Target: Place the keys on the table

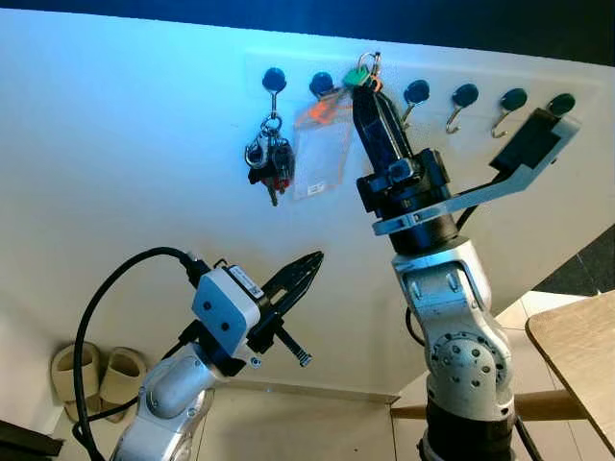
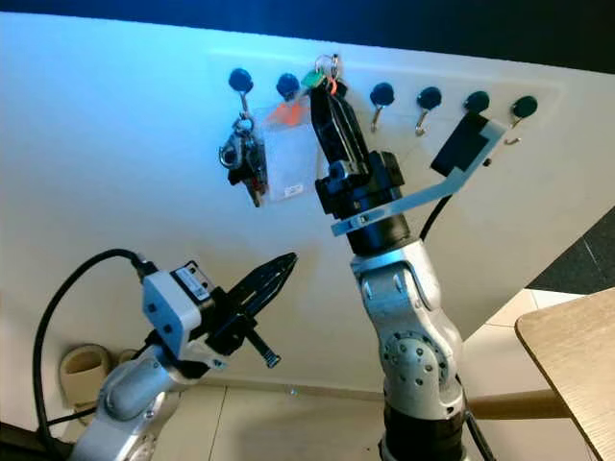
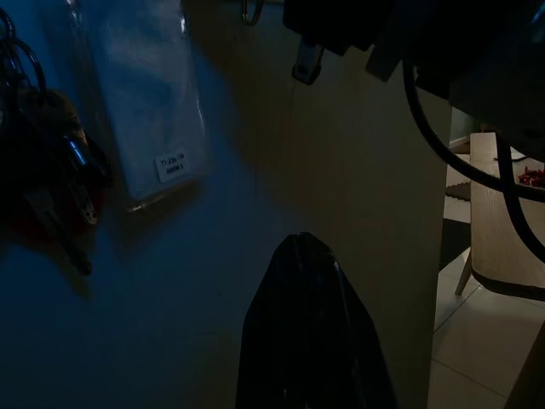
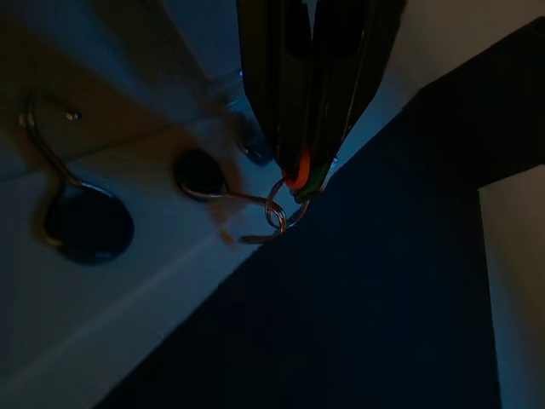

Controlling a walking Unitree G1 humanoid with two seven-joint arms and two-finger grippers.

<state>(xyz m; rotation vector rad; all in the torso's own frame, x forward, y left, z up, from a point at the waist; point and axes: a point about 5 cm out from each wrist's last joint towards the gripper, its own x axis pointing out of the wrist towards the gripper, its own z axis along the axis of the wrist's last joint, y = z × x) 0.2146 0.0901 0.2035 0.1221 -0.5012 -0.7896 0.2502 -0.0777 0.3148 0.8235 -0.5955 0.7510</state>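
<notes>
Hanging left of target: dark key bunch [image 1: 270, 158], clear badge sleeve [image 1: 319, 154]. Right gripper [image 1: 366, 91] pinches green-orange keys [image 1: 358, 75], ring upward on hook [image 4: 223, 197]. Left gripper [image 1: 309, 266] closed, low.

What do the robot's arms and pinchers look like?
Both arms are silver metal with round bolted joints. Each end effector has two long black fingers: left end effector, right end effector. A thick black cable loops from the left arm's white wrist box.
</notes>
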